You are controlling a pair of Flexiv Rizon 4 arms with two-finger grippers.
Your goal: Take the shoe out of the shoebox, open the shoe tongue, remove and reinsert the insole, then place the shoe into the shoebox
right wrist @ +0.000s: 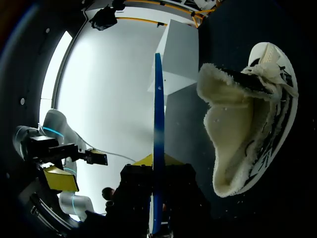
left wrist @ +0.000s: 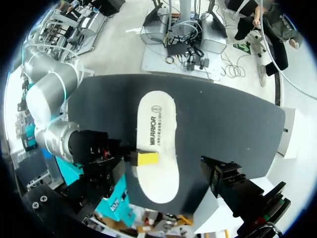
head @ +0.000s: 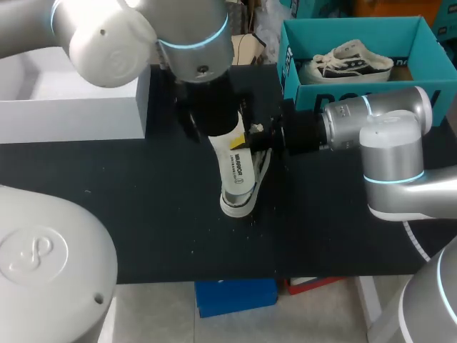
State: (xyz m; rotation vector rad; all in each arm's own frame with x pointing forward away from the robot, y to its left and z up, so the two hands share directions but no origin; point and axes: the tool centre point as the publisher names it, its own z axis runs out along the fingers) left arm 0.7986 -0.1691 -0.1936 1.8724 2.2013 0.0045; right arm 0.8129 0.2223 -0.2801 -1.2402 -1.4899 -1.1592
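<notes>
A white insole (head: 238,170) with dark print hangs flat just above the shoe (head: 239,204), which lies on the black table with only its toe end and laces showing. My right gripper (head: 240,143) comes in from the right and is shut on the insole's edge. In the right wrist view the insole (right wrist: 157,124) is a thin blue line edge-on between the fingers of the right gripper (right wrist: 157,163), and the fleece-lined shoe (right wrist: 247,134) lies beside it. My left gripper (head: 227,127) hangs open over the insole (left wrist: 156,144), its fingers (left wrist: 225,181) standing wide on either side without touching it.
A teal shoebox (head: 357,91) stands at the back right with a second sneaker (head: 350,61) inside. A white box (head: 71,100) sits at the back left. The table's front edge (head: 214,277) runs close below the shoe.
</notes>
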